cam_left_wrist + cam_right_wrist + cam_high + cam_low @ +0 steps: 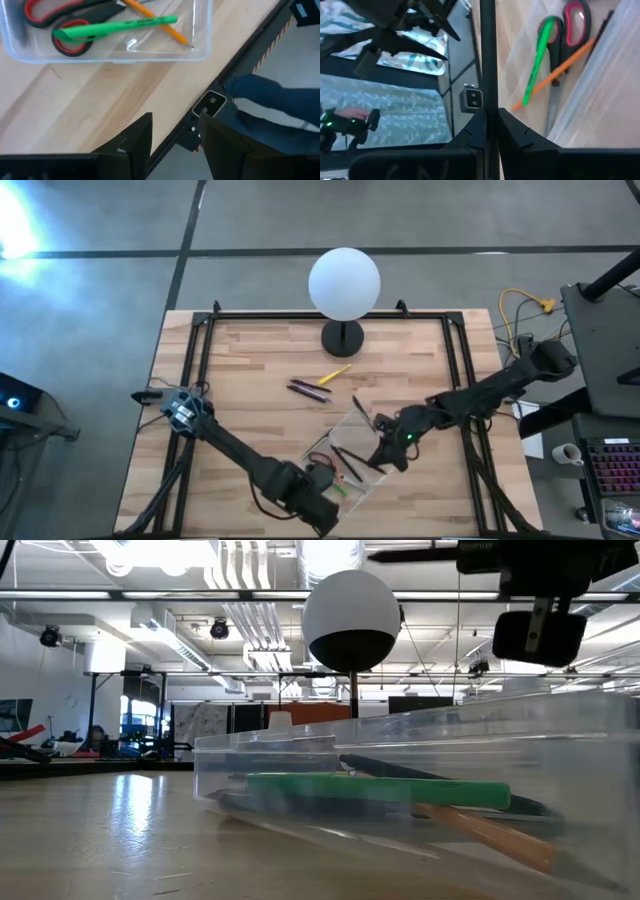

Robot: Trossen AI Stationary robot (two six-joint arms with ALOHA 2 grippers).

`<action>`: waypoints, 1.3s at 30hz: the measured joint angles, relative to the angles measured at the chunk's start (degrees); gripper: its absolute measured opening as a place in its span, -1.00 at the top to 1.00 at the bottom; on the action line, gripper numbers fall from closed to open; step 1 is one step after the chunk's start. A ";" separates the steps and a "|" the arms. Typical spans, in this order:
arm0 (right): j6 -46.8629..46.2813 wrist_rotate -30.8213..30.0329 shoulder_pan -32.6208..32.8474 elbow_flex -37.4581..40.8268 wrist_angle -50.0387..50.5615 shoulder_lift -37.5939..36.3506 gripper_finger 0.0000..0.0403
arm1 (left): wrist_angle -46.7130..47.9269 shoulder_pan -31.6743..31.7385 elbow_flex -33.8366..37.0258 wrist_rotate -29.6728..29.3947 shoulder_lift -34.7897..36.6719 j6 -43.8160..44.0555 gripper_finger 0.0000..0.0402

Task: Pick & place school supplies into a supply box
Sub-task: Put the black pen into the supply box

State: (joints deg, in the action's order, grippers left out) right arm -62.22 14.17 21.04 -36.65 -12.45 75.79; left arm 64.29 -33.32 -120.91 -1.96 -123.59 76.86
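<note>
High view: the right gripper (390,452) sits over the far-right part of the supply box (362,425), with its fingers clenched on a thin dark pen (488,60) that stands upright between them. The left gripper (325,505) waits at the near table edge, just beside the near end of the box, with its fingers (134,142) spread apart and nothing between them.

Contents of the clear box, directly ahead of the left gripper and below the right gripper:
- red-handled scissors (55,22)
- green marker (120,26), lying across the scissors
- orange-yellow pencil (160,25), crossing the marker at an angle

On the wooden table (240,380), beyond the right gripper toward the far side:
- two dark purplish pens (309,389), lying side by side
- yellow pencil (335,374), just beyond the pens
- dark pen (359,409), just outside the far wall of the box

A white globe lamp (344,283) stands at the far table edge.
</note>
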 joint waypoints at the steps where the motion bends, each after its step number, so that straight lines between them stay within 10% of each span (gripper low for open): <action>1: -0.38 -0.04 0.08 -0.56 0.02 1.34 0.94 | -1.18 -0.07 1.19 0.01 0.00 0.19 0.28; 16: -2.21 -6.30 1.41 -12.96 1.89 19.74 0.89 | -16.21 -0.80 14.82 3.17 -0.02 0.10 0.28; 39: -2.88 -9.86 3.98 -14.15 6.23 21.87 0.40 | -16.12 -1.42 15.42 3.28 -0.02 -1.29 0.28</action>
State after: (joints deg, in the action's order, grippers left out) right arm -65.10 4.32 25.02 -50.80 -6.22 97.65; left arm 48.16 -34.74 -105.49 1.32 -123.61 75.57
